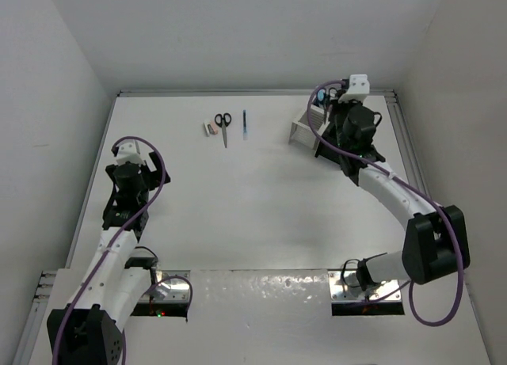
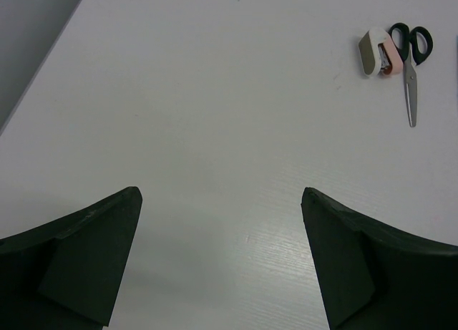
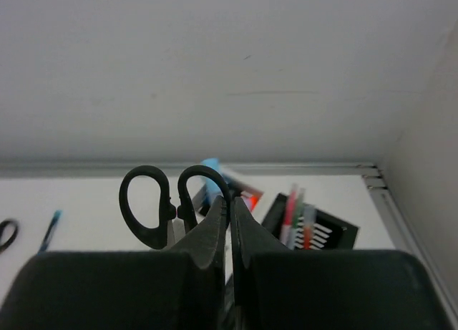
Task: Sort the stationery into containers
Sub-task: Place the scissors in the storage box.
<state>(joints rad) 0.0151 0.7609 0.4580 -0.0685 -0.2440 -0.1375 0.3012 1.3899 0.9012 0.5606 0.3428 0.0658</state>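
Top external: scissors [image 1: 223, 121] near table [image 1: 261, 214] edge

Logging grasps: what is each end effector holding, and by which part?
The right end effector is shut on the black-handled scissors, apparently at one of the handle loops. The left end effector is open and empty.

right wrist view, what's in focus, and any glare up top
Right wrist: the black right gripper is a dark, soft foreground mass; the black-handled scissors it clamps look sharper; the black slatted box is slightly soft. Top external: glare on the shiny metal plate at the near edge.
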